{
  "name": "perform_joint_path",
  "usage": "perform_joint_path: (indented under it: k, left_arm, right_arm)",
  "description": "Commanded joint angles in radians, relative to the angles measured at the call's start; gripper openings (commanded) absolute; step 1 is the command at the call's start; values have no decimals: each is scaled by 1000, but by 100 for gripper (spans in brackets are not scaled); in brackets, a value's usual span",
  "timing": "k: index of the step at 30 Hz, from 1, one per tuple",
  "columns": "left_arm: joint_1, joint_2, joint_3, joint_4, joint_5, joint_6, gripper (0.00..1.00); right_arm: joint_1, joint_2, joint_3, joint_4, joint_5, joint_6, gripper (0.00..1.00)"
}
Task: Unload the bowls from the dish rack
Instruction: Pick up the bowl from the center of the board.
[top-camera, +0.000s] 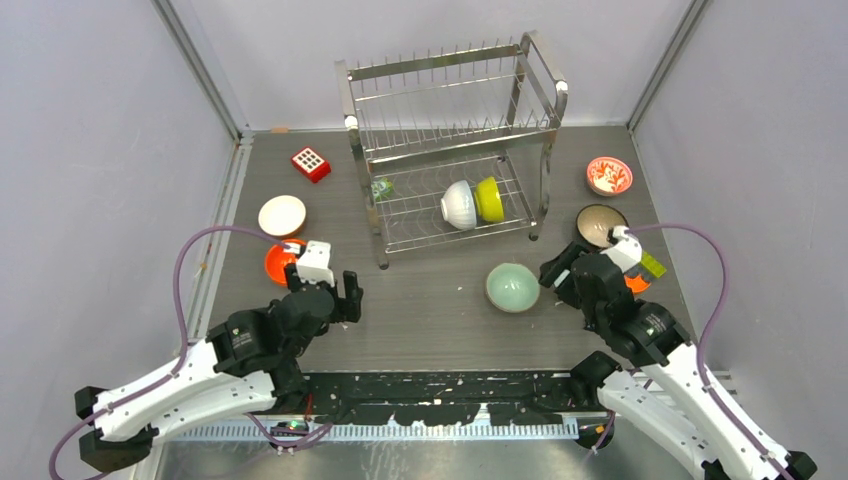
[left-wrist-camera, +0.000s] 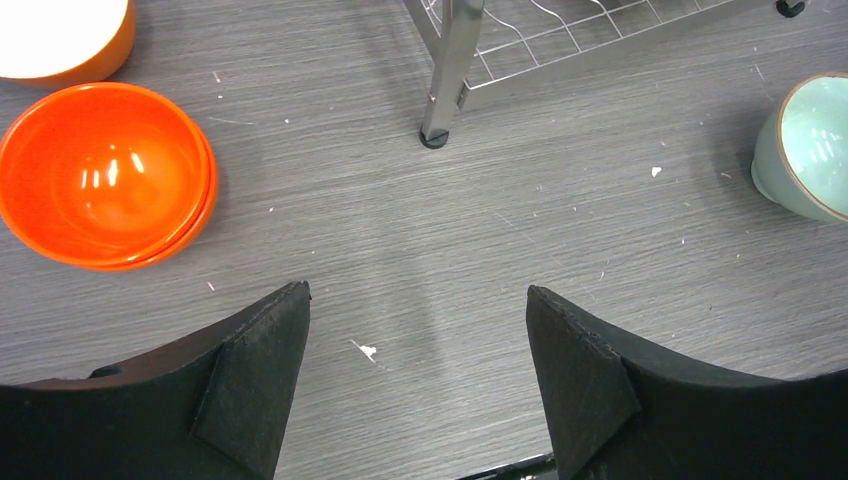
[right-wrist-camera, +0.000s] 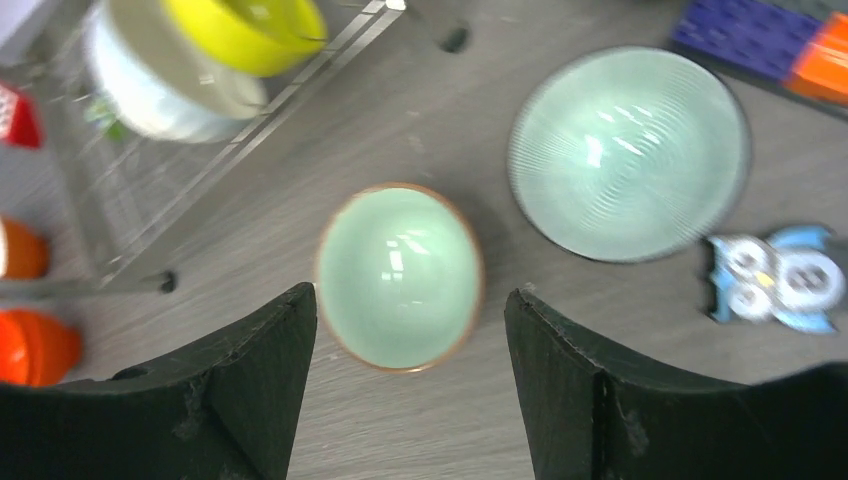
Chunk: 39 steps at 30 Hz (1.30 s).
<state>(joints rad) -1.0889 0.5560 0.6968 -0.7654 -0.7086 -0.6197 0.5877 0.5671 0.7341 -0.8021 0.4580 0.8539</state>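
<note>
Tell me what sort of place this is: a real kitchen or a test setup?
Probably a lab test cell, not a kitchen: plain grey walls box in a grey table, where the dish rack stands among loose bowls and a red dotted block.

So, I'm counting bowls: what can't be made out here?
Top view: orange item beside the dark bowl, half under the right arm.
Right wrist: white bowl and yellow bowl in the dish rack, blurred, cut off above.
Left wrist: teal bowl, cut by right edge.
</note>
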Motion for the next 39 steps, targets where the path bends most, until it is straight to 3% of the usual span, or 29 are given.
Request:
perform_joint_path:
  k: [1,7,11,18,23,27,39]
  left_arm:
    - [0,12,7,44,17,-3,80]
    - [0,1,7,45,46,-7,81]
    - [0,-11,-7,62,51,-16,80]
    - [-2,-1,-19,80,121,-42,80]
    - [-2,-32,-19,76,115,-44,81]
    - [-1,-68,-34,94,113,-45,80]
    - [-3,-28,-21,78,100,-46,80]
  right_arm:
    - [3,12,-34,-175,210,248,73]
    - [-36,38,-88,-202,307,429,73]
    - [-104,-1,-97,-233,362,456,69]
    - [-341,157,-93,-72,230,333,68]
    - [-519,224,-129,84,56,215,68]
    - [-620,277,-161,153,-24,163,61]
    - [-634,373,-236,261,-70,166,44]
